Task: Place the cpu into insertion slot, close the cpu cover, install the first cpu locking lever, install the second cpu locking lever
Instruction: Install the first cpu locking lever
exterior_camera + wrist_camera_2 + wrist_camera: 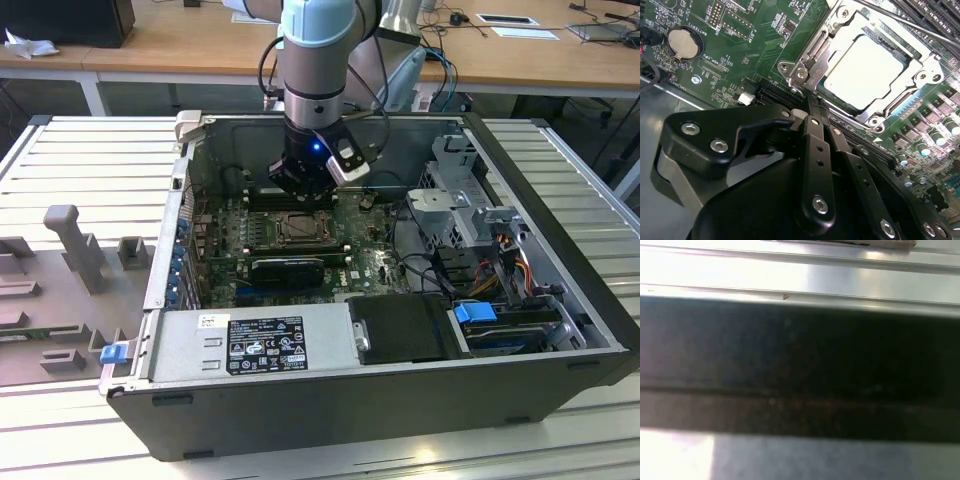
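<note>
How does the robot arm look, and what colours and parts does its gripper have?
The arm is a thick silver-grey tube with a pale blue joint cap, and black cables loop beside it. A small blue light glows near its wrist. The gripper is matte black, built of flat linkage bars fixed with round silver screws.

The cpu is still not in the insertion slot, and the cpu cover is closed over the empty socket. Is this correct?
Not quite. In the second wrist view the cpu already sits in the insertion slot, and the cpu cover is closed over it, framing the chip.

Case walls (190,200) and drive cage (470,200) hem the motherboard (365,260).
</note>
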`<action>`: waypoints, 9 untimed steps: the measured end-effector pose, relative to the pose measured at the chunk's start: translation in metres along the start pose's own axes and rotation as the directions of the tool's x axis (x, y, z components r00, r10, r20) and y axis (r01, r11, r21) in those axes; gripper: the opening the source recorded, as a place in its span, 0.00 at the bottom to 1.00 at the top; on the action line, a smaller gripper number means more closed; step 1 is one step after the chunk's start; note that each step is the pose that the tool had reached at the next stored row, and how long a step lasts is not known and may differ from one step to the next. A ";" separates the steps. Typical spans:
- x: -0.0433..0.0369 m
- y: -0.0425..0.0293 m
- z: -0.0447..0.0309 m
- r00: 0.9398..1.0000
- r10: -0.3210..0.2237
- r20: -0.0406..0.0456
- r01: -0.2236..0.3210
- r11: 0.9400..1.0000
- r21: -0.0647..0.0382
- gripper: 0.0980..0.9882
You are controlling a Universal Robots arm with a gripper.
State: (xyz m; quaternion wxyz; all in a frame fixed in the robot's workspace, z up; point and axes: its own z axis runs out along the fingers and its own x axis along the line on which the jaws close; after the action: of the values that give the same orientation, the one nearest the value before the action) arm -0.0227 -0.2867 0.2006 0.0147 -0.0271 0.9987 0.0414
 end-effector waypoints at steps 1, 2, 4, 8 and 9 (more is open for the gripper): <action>0.0000 0.0000 0.0001 1.000 0.000 0.000 0.000 1.000 0.000 0.01; -0.0001 0.0000 0.0003 1.000 0.000 0.000 0.000 1.000 0.000 0.01; -0.0001 0.0000 0.0006 1.000 0.000 0.000 0.000 1.000 -0.002 0.01; -0.0002 0.0000 0.0006 1.000 0.000 0.000 0.000 1.000 -0.005 0.01; -0.0003 0.0000 0.0006 1.000 0.000 0.000 0.000 1.000 -0.006 0.01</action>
State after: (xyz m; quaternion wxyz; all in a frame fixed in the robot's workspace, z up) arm -0.0224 -0.2866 0.2000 0.0148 -0.0274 0.9985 0.0442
